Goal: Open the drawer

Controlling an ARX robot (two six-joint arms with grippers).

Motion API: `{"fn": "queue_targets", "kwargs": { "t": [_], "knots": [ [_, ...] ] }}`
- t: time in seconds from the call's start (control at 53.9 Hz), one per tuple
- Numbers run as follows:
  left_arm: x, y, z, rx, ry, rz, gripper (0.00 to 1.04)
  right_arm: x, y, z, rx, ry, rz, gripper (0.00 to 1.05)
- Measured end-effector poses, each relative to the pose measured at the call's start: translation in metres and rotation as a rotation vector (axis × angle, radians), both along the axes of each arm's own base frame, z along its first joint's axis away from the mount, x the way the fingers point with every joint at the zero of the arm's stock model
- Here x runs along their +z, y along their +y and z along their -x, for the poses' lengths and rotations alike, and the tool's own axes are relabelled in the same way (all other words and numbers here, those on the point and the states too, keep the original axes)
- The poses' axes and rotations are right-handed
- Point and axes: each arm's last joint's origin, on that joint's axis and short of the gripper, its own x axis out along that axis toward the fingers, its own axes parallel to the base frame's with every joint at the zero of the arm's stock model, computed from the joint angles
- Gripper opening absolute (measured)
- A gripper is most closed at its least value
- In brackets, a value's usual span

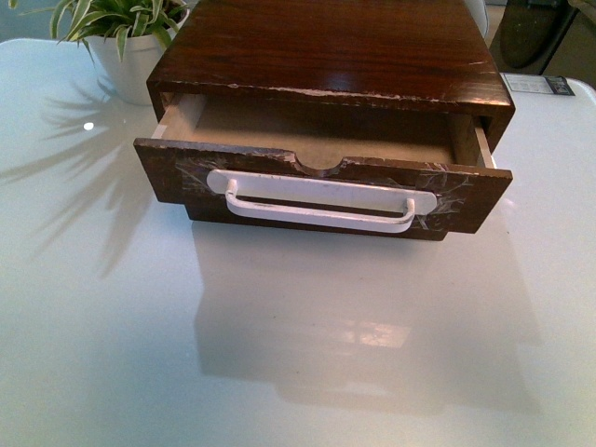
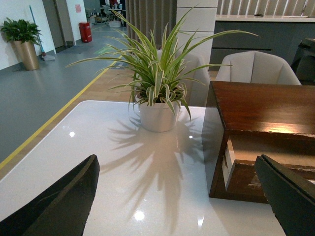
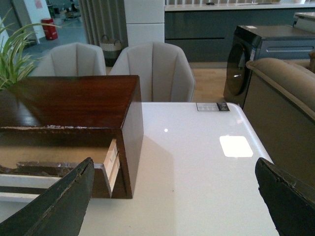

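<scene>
While the front view doesn't catch either of my arms, it shows the drawer point(image 1: 321, 191) sitting in the upper middle of the frame, pulled partway out of its dark wooden box point(image 1: 326, 51), so you can see the pale inside behind the half-round notch in its top edge. The white bar handle point(image 1: 321, 205) runs across the drawer front with clear tape at both ends. The whole box sits on the glossy white desk point(image 1: 279, 354), and there's a spider plant in a white pot point(image 1: 126, 47) in the upper left corner, just beside the box. My left gripper point(image 2: 177, 196) has its fingers point(image 2: 59, 206) spread wide apart, nothing between them, with the plant ahead and the drawer's side corner by one finger, not touching as far as I can tell. My right gripper point(image 3: 172, 196) is spread wide as well, empty, with the drawer's other end poking out of the box near its finger. A small label card point(image 3: 212, 106) lies on the desk well away, near the far edge.
</scene>
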Motion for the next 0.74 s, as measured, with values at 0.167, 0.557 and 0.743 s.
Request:
{"fn": "queue_targets", "kwargs": {
  "t": [0.167, 0.557, 0.743],
  "knots": [
    [0.0000, 0.0000, 0.0000, 0.000, 0.000, 0.000, 0.96, 0.0000, 0.0000, 0.0000, 0.000, 0.000, 0.000, 0.96],
    [0.0000, 0.0000, 0.0000, 0.000, 0.000, 0.000, 0.96, 0.0000, 0.0000, 0.0000, 0.000, 0.000, 0.000, 0.96],
    [0.0000, 0.0000, 0.0000, 0.000, 0.000, 0.000, 0.96, 0.0000, 0.0000, 0.0000, 0.000, 0.000, 0.000, 0.96]
  ]
}}
